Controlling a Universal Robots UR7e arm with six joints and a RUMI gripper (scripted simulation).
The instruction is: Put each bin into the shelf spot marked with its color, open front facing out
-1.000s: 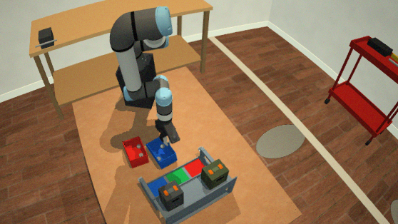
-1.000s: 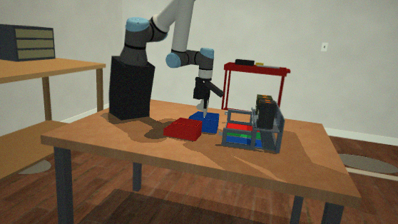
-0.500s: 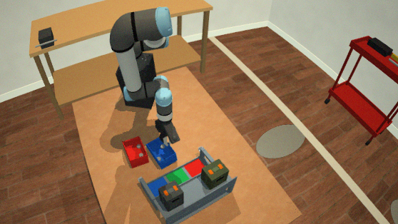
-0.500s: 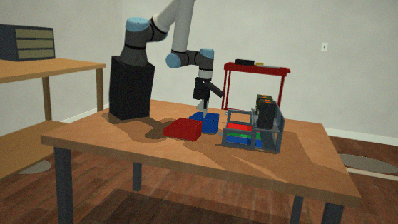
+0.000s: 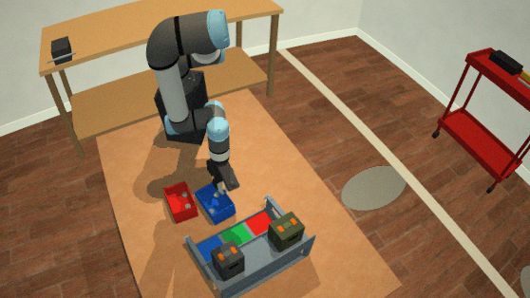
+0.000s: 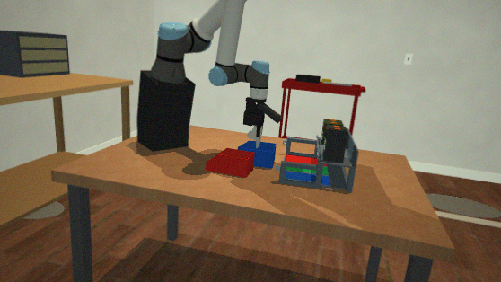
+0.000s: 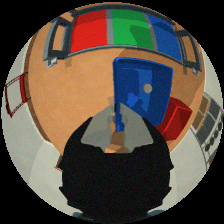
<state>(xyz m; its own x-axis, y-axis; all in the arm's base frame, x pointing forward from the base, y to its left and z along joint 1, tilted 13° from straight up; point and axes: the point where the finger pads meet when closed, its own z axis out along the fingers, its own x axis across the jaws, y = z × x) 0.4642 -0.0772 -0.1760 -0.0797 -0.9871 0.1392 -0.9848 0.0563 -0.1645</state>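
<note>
Blue plastic-looking bin (image 5: 224, 215) (image 6: 268, 158) (image 7: 155, 72): right of red bin (image 5: 185, 214) (image 6: 230, 165) (image 7: 172, 126), on the far side of shelf (image 5: 268, 268) (image 6: 352, 180) (image 7: 120, 48). Gripper (image 5: 221, 190) (image 6: 258, 145) (image 7: 117, 103): fingers narrow, apparently pinching one thin wall, contact partly obscured. Risks: off-centre grip, causing swing; steep tilt, spilling loose parts (image 5: 212, 211) (image 7: 147, 88).

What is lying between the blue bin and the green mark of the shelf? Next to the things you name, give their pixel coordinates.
Between the blue bin (image 5: 226, 212) (image 7: 163, 75) and the green mark (image 5: 234, 235) (image 7: 131, 31), only tabletop and the shelf's front lip show, in the top and wrist views.
</note>
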